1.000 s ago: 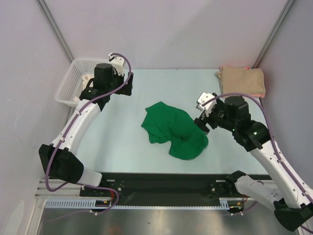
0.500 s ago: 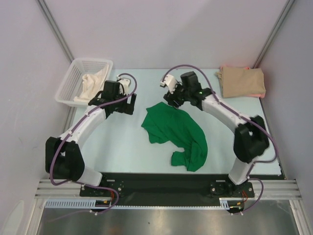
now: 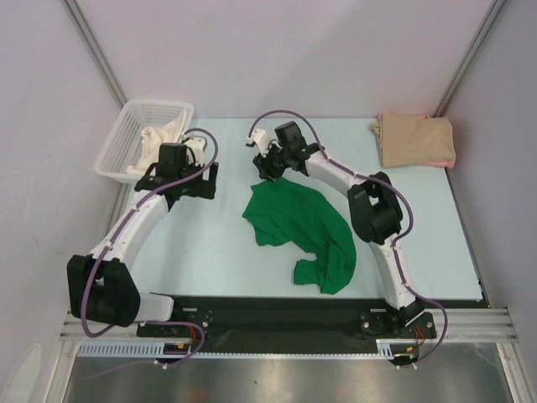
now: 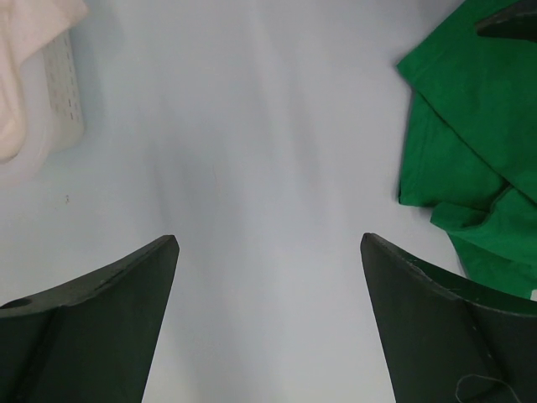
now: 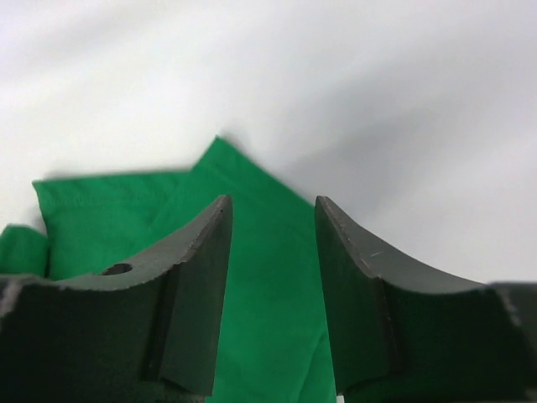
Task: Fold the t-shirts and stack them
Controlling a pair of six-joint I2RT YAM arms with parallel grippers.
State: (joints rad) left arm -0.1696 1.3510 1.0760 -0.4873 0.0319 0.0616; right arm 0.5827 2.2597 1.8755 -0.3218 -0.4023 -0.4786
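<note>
Several t-shirts are in play. The green t-shirt [image 3: 295, 220] lies crumpled at the middle of the table [image 3: 226, 243], its bulk trailing toward 5 o'clock into a bunched roll. The tan t-shirt [image 3: 417, 139] sits folded flat at 1 o'clock, with a pink edge [image 3: 443, 165] peeking from under it.

The right gripper [image 5: 270, 206] hovers at the green shirt's 11 o'clock corner, its fingers half spread and straddling the pointed tip of cloth. A gap shows between them, so no pinch is visible. The left gripper [image 4: 268, 239] hangs fully spread over bare table at 9 o'clock of the shirt, holding nothing.

The likely trouble is a shallow bite. The corner is a thin pointed flap, and closing on its very tip could let the cloth slip out on the lift. The fingers could also catch only one layer and leave the rest behind. With the far end bunched at 5 o'clock, a pull from one corner would probably drag the whole bundle rather than spread it.

The green fabric looks soft, matte and limp, creased in overlapping folds. The tan one forms a neat rectangle. At 10 o'clock a rigid white mesh basket [image 3: 117, 149] holds a cream cloth [image 3: 159, 137].
</note>
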